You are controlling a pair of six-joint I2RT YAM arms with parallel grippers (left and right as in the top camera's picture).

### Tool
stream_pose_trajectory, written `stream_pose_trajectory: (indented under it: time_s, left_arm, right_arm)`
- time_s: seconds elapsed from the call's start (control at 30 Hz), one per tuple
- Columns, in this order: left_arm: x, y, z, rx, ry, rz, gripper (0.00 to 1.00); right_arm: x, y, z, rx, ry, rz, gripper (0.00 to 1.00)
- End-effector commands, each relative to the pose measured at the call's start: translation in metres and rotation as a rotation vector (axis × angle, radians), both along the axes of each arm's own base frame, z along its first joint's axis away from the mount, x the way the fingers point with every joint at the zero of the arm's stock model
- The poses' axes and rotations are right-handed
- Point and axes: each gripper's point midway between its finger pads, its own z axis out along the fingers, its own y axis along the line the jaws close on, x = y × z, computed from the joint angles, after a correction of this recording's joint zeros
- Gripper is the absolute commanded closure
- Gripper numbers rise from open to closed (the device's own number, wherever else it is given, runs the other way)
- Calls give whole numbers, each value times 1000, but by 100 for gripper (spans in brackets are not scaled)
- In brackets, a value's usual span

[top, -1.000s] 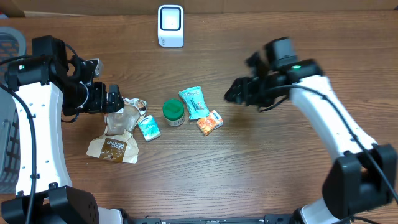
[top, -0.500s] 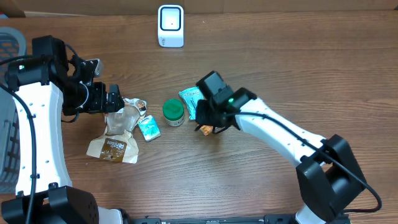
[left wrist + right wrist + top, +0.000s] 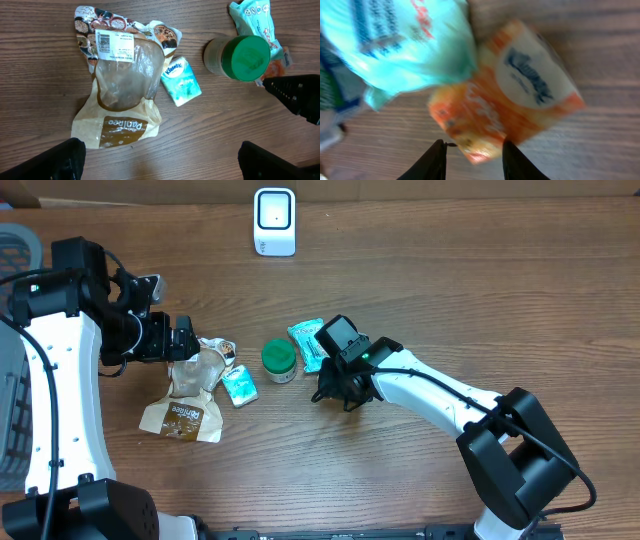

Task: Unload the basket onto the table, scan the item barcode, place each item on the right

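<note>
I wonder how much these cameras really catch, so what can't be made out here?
- Orange plastic tissue pack: overhead, the right gripper covers it. The right wrist view is blurred, so any barcode cannot be told.
- Teal snack pouch: cut off by the top edge in the left wrist view.
- White label on the brown paper bread bag: print too small to read.

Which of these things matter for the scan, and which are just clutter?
For the job: orange tissue pack; right gripper open above it; white scanner.
Lying about: green-lidded jar; teal packet; teal tissue pack; brown bread bag.
</note>
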Motion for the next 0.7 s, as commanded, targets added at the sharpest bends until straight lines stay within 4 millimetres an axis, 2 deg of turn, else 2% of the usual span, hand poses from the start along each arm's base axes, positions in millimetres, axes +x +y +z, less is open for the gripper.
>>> stream_pose_trajectory:
  time_s: [0.0,0.1,0.27,0.37,0.5,0.67]
  left_arm:
    - [1,-1,-1,-7,-5,-25,0]
    - [1,-1,-1,-7,-5,-25,0]
    - [1,-1,-1,-7,-5,-25,0]
    - [1,-1,-1,-7,-5,-25,0]
    - [1,-1,-1,-7,-5,-25,0]
    - [1,-1,-1,-7,-5,-25,0]
  right_arm:
    - [0,-13,-2,-34,20,16,66]
    - [10,-31,6,-66,26,50,66]
    - [35,-61,28,-74,19,103,53]
    - [48,-57,36,44,-9,188,47]
    - [64,-54,44,154,-81,302,45]
    - [62,-37,34,228,-107,473,45]
